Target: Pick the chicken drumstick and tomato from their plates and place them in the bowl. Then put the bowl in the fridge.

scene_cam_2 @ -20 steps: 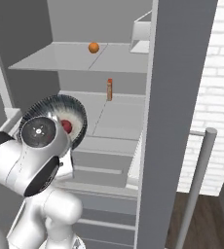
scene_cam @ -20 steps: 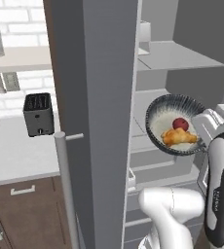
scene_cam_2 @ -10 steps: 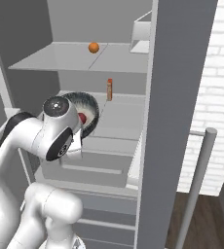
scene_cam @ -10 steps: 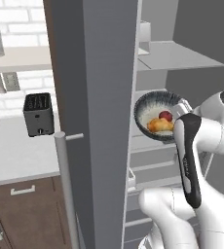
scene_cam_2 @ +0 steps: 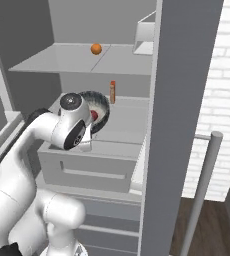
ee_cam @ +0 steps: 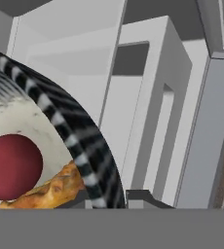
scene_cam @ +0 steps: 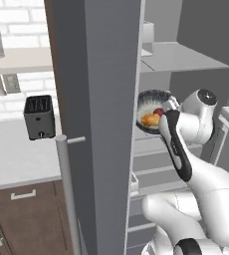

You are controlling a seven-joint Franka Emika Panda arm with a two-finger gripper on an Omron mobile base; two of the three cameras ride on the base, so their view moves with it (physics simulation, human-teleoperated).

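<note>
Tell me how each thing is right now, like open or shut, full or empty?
fridge: door open, shelves showing.
bowl: held up tilted inside the fridge, with food in it.
tomato: in the bowl.
chicken drumstick: in the bowl, beside the tomato.
gripper: shut on the bowl's rim.
toaster: upright on the counter, slots empty.
</note>
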